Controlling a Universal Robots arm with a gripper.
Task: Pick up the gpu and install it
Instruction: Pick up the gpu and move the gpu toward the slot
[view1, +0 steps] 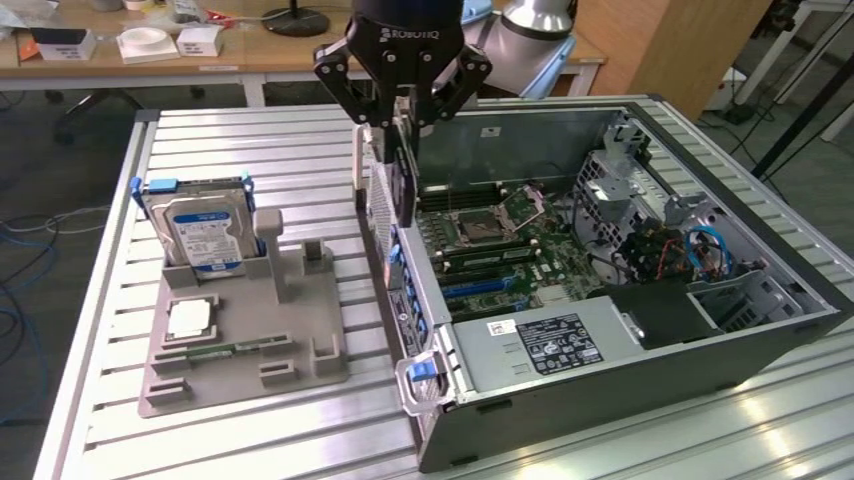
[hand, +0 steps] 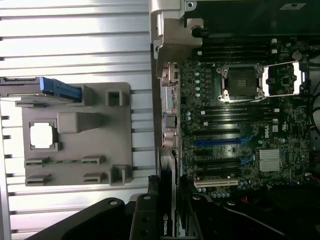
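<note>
Black pincer (view1: 400, 122) gripping thin flat gpu card (view1: 399, 165) between part-closed fingers, upper centre of exterior view. Hanging it upright, edge-down, over open dark metal computer case (view1: 641, 390), probably for lining up with blue motherboard slot (hand: 217, 142).

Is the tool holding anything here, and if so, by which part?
Yes: the tool grips the gpu by its upper edge, with fingers on both flat faces. The card hangs on edge over the open computer case.
</note>
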